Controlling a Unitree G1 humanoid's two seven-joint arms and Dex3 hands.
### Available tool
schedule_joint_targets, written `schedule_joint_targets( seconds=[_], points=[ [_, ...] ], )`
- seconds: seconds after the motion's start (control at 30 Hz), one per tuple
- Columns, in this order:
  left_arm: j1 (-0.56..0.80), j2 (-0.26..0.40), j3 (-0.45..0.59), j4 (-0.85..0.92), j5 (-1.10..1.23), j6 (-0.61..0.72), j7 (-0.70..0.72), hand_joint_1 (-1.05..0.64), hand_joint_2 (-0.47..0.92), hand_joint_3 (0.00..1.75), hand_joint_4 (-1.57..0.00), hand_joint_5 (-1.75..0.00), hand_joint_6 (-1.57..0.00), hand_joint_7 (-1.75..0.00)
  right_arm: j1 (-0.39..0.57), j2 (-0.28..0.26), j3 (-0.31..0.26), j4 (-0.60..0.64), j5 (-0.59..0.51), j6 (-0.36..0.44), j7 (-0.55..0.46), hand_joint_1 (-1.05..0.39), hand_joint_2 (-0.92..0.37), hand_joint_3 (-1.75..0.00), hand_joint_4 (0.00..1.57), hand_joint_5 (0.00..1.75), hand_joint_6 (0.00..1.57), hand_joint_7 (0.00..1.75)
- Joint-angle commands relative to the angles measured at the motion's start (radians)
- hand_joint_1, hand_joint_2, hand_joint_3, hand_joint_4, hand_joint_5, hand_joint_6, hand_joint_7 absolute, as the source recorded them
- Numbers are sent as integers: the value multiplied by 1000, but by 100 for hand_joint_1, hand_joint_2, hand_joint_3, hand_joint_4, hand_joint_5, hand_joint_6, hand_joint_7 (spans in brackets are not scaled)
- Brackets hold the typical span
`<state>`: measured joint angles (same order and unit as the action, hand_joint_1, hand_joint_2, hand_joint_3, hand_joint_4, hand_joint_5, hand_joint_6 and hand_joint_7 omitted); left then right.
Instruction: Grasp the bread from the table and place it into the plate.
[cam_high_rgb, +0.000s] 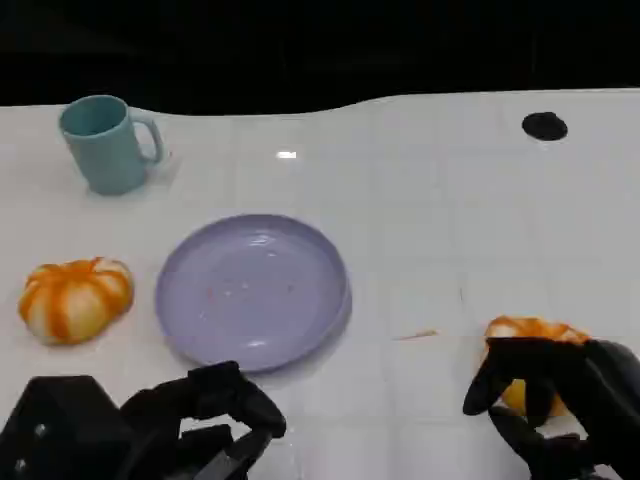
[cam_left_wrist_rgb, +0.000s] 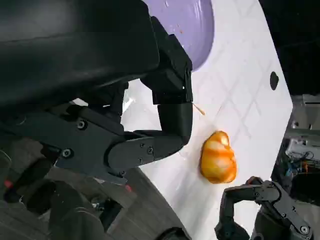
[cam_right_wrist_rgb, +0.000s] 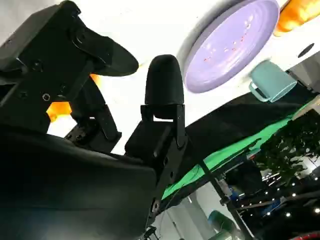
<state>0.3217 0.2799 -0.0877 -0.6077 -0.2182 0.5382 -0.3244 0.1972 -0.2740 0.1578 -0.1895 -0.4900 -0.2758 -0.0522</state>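
From the head view, a white table (cam_high_rgb: 440, 230) holds a round purple plate (cam_high_rgb: 252, 290) in the middle, and nothing lies on it. A teal mug (cam_high_rgb: 105, 142) stands far back on the left. An orange and white bread (cam_high_rgb: 76, 298) sits just left of the plate, not touching it. A second bread (cam_high_rgb: 530, 345) lies near the front on the right, well apart from the plate. The right hand (cam_high_rgb: 560, 400) is over this bread, with its black fingers (cam_high_rgb: 495, 385) bent in front of it. I cannot tell from here if the hand really holds it. The left hand (cam_high_rgb: 150, 425) sits low at the front, just near the plate's front edge, with nothing in it and its fingers shut. A small black dot (cam_high_rgb: 544, 125) sits far back on the right.

From the left wrist view, the left hand (cam_left_wrist_rgb: 125, 125) has its fingers (cam_left_wrist_rgb: 175, 115) bent and shut, holding nothing. The plate's edge (cam_left_wrist_rgb: 195, 30) shows beyond it. The bread on the right side (cam_left_wrist_rgb: 218, 157) lies flat on the table, and the right hand (cam_left_wrist_rgb: 260, 205) is just beside it, fingers bent, not gripping it.

From the right wrist view, the right hand (cam_right_wrist_rgb: 100, 115) has its fingers (cam_right_wrist_rgb: 162, 85) bent. A bit of orange bread (cam_right_wrist_rgb: 57, 110) peeks out between them. The plate (cam_right_wrist_rgb: 230, 45), the mug (cam_right_wrist_rgb: 270, 82) and the other bread (cam_right_wrist_rgb: 297, 15) show farther off.
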Motion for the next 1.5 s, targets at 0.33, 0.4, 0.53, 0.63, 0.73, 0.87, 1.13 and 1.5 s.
schedule_joint_targets(
  seconds=[0.33,0.4,0.53,0.63,0.73,0.87,1.13,1.5],
  points=[
    [-5,8,5,-3,7,-6,-2,-31,91,57,-67,-175,-59,-145,1,-5,-9,-6,6,9,15,-6,-25,-120,95,166,99,103],
    [-4,9,5,-4,8,-7,-1,-32,91,57,-67,-175,-59,-145,1,-5,-9,-7,5,10,16,-7,-25,-120,95,166,99,103],
    [-3,8,6,-2,6,-8,-3,-32,91,57,-67,-175,-60,-144,0,-8,-9,-1,7,0,14,-6,-25,-121,95,165,99,103],
    [-4,8,5,-2,7,-7,-1,-32,91,57,-67,-175,-60,-145,0,-5,-9,-2,5,4,13,-6,-25,-121,96,165,99,104],
    [-4,6,5,-4,4,-2,0,-32,91,57,-67,-175,-60,-145,1,-5,-9,-2,6,6,14,-6,-25,-121,96,166,99,104],
    [-3,6,5,-2,7,-7,-1,-32,91,57,-67,-175,-60,-145,2,-6,-10,-8,7,14,20,-7,-27,-121,94,166,98,104],
    [-4,7,7,-5,8,-1,1,-32,91,56,-66,-175,-60,-144,-4,-11,-26,-27,-4,23,19,-7,-30,-106,88,148,97,83],
    [-5,9,10,5,7,-11,-5,-31,92,56,-65,-175,-59,-143,4,-46,-45,-148,-155,154,65,-20,-44,-72,79,94,93,32]
  ],
)
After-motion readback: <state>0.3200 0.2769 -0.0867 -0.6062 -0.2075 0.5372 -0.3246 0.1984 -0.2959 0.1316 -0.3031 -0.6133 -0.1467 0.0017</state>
